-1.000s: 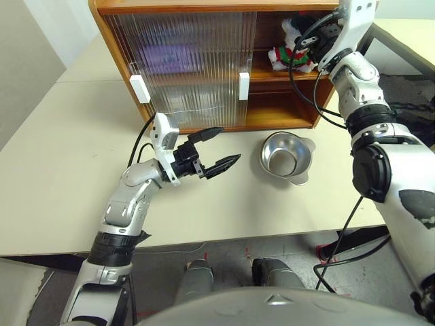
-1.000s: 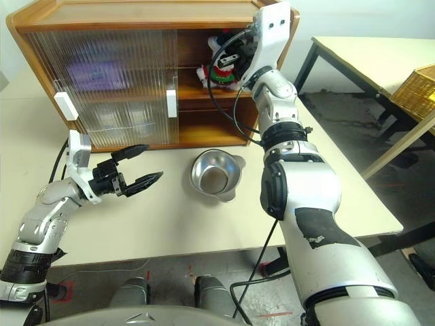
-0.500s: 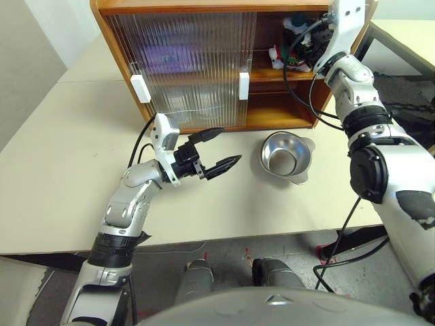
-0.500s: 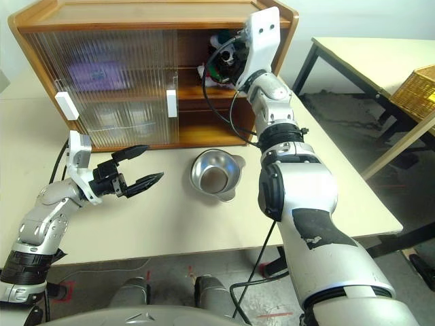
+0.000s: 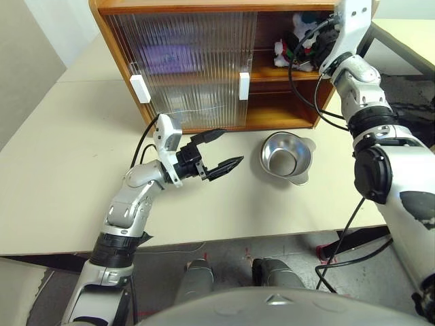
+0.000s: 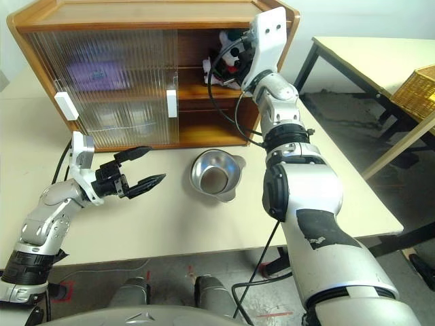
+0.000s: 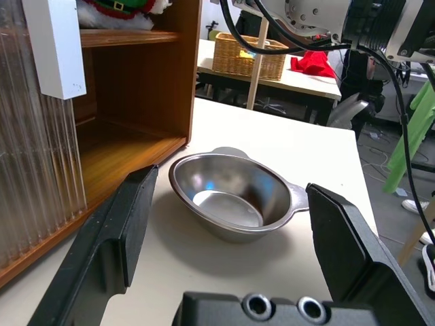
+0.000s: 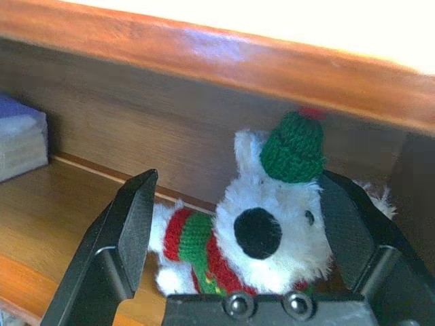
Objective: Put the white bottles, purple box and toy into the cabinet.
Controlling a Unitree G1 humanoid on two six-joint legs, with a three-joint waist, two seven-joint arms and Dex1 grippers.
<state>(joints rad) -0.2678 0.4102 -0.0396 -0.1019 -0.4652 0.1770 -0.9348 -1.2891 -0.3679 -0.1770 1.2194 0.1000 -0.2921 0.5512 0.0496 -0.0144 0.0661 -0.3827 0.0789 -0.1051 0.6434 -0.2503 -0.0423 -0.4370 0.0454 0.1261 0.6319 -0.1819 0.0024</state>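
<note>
Sitting on the cabinet (image 5: 204, 10)'s upper shelf, at twelve o'clock from the steel bowl (image 5: 285, 157), the plush toy (image 8: 262, 217) is looking soft, light, squeezable at the body; right gripper (image 8: 241, 224) is flanking it, jaws apart; left gripper (image 5: 216, 151) is hovering spread

Left gripper (image 7: 231, 224) fingers spread wide, framing a steel bowl (image 7: 234, 202) on the pale table (image 7: 319, 153). Open wooden cabinet (image 7: 136, 88) just beside bowl; ribbed door with white handle (image 7: 53, 44). Toy (image 7: 115, 10) on upper shelf. Wicker basket (image 7: 248, 58) on far table.

One cabinet (image 5: 204, 61), one toy (image 8: 262, 224), one purple box (image 8: 20, 146), one steel bowl (image 5: 285, 157).
</note>
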